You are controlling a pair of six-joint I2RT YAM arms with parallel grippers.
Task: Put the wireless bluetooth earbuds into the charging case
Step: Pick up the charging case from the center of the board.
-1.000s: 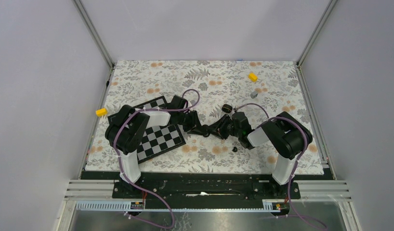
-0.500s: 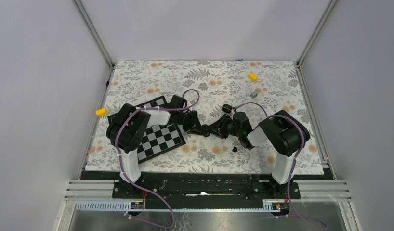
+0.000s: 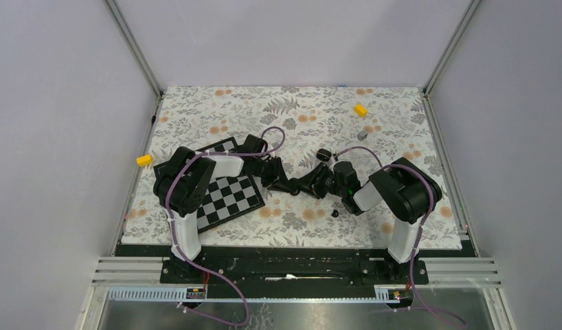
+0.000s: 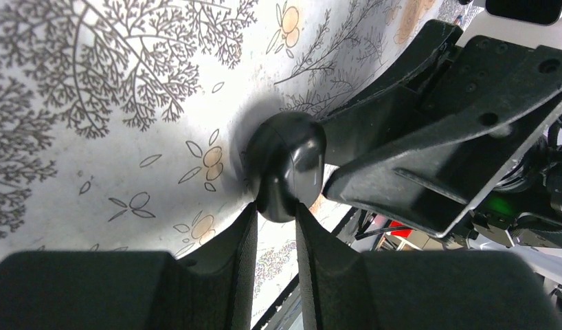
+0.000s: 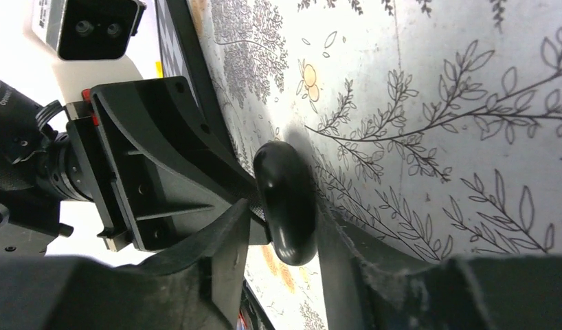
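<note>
Barely anything's shifted in the last second, my right pincer just opened a hair. The charging case [image 4: 286, 165] sits mid-mat, looks tipped on edge, and my left pincer [image 4: 276, 218] is pinching its rim. My right pincer [image 5: 284, 216] straddles it from the other side; honestly can't tell if it's pressing or only flanking. One earbud [image 3: 335, 213] lies loose on the mat [image 3: 216, 110] nearby, not in yet. Guessing I'm steadying the case to open it.
</note>
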